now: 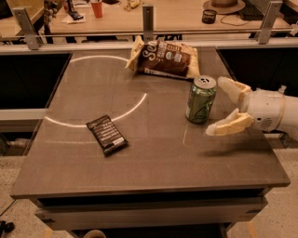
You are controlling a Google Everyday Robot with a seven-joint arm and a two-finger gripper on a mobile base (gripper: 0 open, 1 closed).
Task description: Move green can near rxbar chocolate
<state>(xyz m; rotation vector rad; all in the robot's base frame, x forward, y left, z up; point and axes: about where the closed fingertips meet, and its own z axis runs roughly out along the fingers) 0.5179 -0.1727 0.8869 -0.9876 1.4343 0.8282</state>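
Observation:
The green can (200,100) stands upright on the right half of the grey table (153,153), silver top up. The rxbar chocolate (107,135), a flat black-brown wrapper with white lettering, lies on the left half, well apart from the can. My gripper (218,106) reaches in from the right edge, just right of the can. Its two cream fingers (230,124) are spread open, one behind and one in front, and hold nothing. They do not touch the can.
A large brown-and-cream chip bag (164,59) lies at the table's back, just behind the can. A white arc (125,109) is marked on the table top. A rail with metal posts (148,21) runs behind the table; a desk with a red cup (97,8) lies beyond.

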